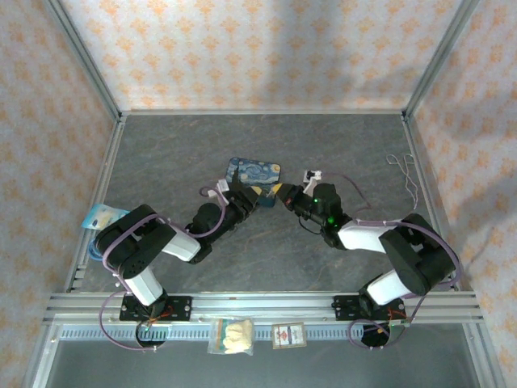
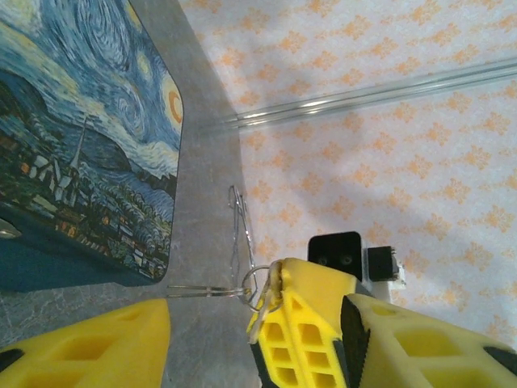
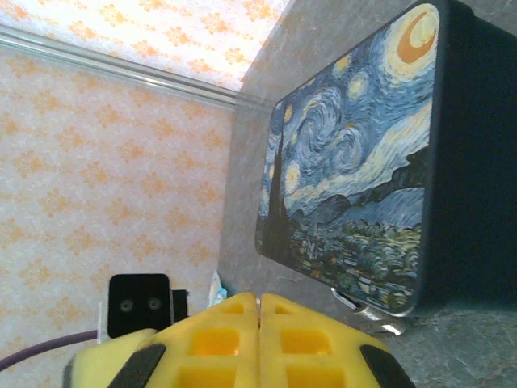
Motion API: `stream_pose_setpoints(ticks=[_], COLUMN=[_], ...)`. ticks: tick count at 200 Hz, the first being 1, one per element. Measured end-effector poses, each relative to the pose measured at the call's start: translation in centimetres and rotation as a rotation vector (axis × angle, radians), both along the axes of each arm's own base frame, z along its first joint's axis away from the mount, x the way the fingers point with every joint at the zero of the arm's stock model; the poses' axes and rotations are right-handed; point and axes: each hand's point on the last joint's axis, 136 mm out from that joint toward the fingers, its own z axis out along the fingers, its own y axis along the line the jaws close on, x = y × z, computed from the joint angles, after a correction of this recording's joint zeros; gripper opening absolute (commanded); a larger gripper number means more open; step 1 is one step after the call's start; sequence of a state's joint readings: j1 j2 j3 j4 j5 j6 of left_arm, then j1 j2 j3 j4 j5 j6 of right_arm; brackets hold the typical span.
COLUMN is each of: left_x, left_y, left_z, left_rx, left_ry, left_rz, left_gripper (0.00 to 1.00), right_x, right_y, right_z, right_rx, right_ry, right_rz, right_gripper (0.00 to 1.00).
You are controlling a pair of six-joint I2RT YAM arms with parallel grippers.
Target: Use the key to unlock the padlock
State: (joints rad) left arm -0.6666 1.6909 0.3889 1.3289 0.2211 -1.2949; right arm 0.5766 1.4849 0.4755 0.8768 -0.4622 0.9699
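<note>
The key [image 2: 266, 311], thin and silver with a ring [image 2: 255, 288], sticks out at the tip of my right gripper [image 2: 273, 284], which is shut on it above the table. My left gripper [image 2: 257, 339] is open, its jaws standing either side of the right gripper's fingers. From above, the left gripper [image 1: 257, 196] and right gripper [image 1: 284, 194] meet just in front of the starry-night box [image 1: 253, 172]. The right gripper [image 3: 258, 303] has its fingers pressed together. The padlock's dark body is not made out; a curved silver bit [image 3: 373, 317] pokes out at the box's near edge.
Thin bent wire loops [image 1: 404, 171] lie at the far right near the frame post. A blue-and-white packet [image 1: 103, 217] lies at the left edge. Two small packets [image 1: 232, 334] sit on the front rail. Patterned walls close in the back and sides.
</note>
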Motion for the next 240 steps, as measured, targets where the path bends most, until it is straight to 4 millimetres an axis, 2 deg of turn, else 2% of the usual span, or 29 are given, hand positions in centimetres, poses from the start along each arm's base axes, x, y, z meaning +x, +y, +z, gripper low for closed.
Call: stream_pose_setpoints(ticks=[25,50,109,136,155,178,190,208,240], left_x=[-0.1,0.3,0.8,0.9,1.0,0.9,0.9,0.9,1.2], left_y=[-1.3,-2.3,-2.6,-2.6,-2.7,-2.7,-2.7,-2.3,-1.3], left_z=[0.2,1.0,1.7,1.6,1.7,1.7,1.6,2.0,3.4], left_rx=[-0.023,-0.051,-0.065,-0.056,-0.055,-0.051,-0.038,-0.019,0.052], left_ry=[0.0,-0.02,-0.038,-0.043,-0.046,-0.048,-0.054,-0.075,-0.136], left_rz=[-0.03,-0.045,-0.042,-0.037,-0.039,-0.043,-0.06,-0.1,-0.212], left_gripper=[0.54,0.46,0.21,0.0,0.0,0.0,0.0,0.0,0.0], right_x=[0.0,0.0,0.1,0.1,0.2,0.3,0.4,1.2,2.8], right_y=[0.5,0.9,0.9,0.9,0.8,0.7,0.3,-0.8,-3.1], right_z=[0.5,0.8,0.8,1.2,1.1,1.0,1.1,2.1,5.1], right_rx=[0.025,0.043,0.056,0.065,0.064,0.044,0.009,-0.066,-0.204], right_ry=[-0.004,-0.008,-0.001,-0.011,-0.012,-0.022,-0.037,-0.093,-0.226], right_rz=[0.005,0.01,0.006,0.003,-0.003,0.0,0.01,0.03,0.073], right_gripper=[0.0,0.0,0.0,0.0,0.0,0.27,0.36,0.42,0.42])
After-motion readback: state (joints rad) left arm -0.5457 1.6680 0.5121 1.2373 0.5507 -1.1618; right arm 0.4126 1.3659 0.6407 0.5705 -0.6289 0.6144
